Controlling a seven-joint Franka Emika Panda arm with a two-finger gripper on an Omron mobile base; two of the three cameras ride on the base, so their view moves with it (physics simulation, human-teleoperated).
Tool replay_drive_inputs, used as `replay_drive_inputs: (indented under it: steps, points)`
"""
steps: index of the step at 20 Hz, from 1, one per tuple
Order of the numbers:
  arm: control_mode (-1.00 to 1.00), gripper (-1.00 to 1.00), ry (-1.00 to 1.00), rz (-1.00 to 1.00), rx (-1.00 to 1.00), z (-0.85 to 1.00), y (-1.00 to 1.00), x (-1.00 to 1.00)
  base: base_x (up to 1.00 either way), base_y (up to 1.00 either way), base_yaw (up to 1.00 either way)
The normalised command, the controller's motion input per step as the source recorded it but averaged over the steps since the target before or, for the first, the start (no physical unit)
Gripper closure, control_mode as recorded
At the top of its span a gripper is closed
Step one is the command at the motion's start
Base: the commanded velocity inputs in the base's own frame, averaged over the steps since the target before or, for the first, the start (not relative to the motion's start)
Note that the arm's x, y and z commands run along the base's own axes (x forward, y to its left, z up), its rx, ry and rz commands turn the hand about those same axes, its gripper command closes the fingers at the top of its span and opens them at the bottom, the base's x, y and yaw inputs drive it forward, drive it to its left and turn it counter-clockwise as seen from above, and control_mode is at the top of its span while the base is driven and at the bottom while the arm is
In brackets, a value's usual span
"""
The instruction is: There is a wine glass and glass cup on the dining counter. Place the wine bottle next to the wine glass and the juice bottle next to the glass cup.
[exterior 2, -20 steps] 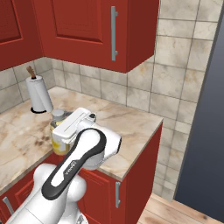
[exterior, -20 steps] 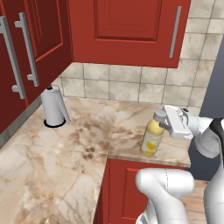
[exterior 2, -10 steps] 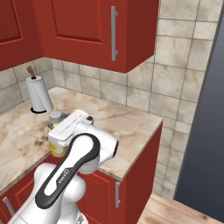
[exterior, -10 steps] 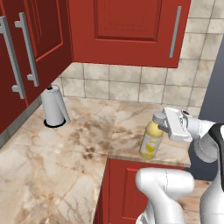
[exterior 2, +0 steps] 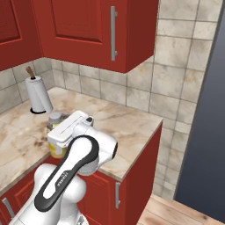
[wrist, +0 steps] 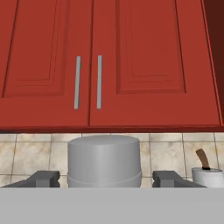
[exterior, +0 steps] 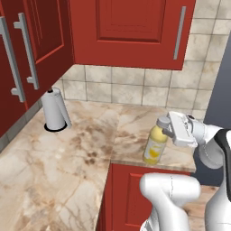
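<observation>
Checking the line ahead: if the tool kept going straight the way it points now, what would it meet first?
Most likely the red upper cabinet or the tiles below it: the juice bottle is already held between the tool's fingers. Depth is unclear.

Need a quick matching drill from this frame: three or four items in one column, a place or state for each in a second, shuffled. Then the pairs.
Items:
1. juice bottle
2. paper towel roll
3. end effector
4. upper cabinet handle

Places or states:
A. upright in the counter's back corner
B. closed, fingers either side of the bottle
C. vertical on a red door
D. near the counter's front edge

Pairs: 1-D, 2-A, 3-B, 4-C
</observation>
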Motion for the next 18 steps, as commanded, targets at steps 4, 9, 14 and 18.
replay_drive_inputs:
  steps: [4, 9, 14, 18]
  points:
    - [1.0, 1.0, 0.0, 0.0, 0.0, 0.0, 0.0, 0.0, -0.47, -0.23, -0.13]
    - [1.0, 1.0, 0.0, 0.0, 0.0, 0.0, 0.0, 0.0, -0.68, -0.2, -0.11]
    - [1.0, 1.0, 0.0, 0.0, 0.0, 0.0, 0.0, 0.0, -0.34, -0.09, -0.51]
    - [1.0, 1.0, 0.0, 0.0, 0.0, 0.0, 0.0, 0.0, 0.0, 0.02, -1.0]
